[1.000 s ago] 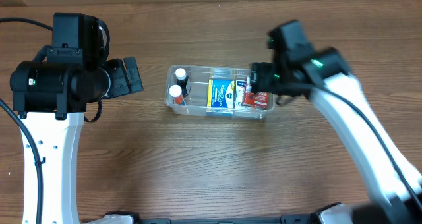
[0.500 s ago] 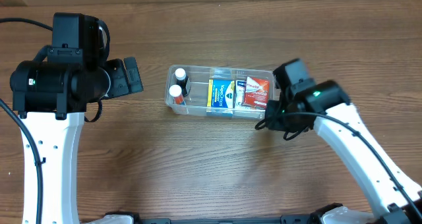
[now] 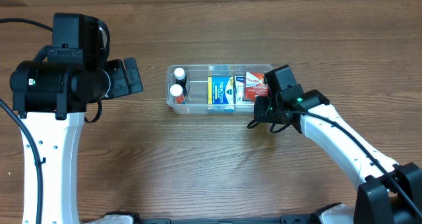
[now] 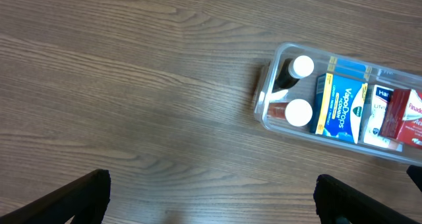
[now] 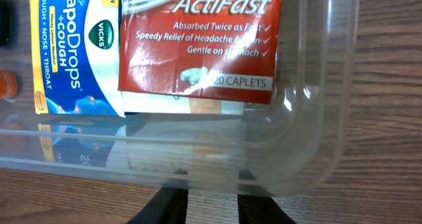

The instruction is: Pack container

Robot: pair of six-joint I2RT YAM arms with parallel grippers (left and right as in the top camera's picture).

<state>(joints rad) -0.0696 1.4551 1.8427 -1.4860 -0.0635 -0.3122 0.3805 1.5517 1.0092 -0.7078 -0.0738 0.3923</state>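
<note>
Container holding boxes, two bottles

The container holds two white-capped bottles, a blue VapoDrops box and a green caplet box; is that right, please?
Not quite: the caplet box is red, not green, as the right wrist view shows. The rest holds: the container has two white-capped bottles and a blue VapoDrops box.

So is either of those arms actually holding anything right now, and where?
Nothing is held. The left end effector is open and empty. The right end effector sits open beside the container, at its near wall.
</note>
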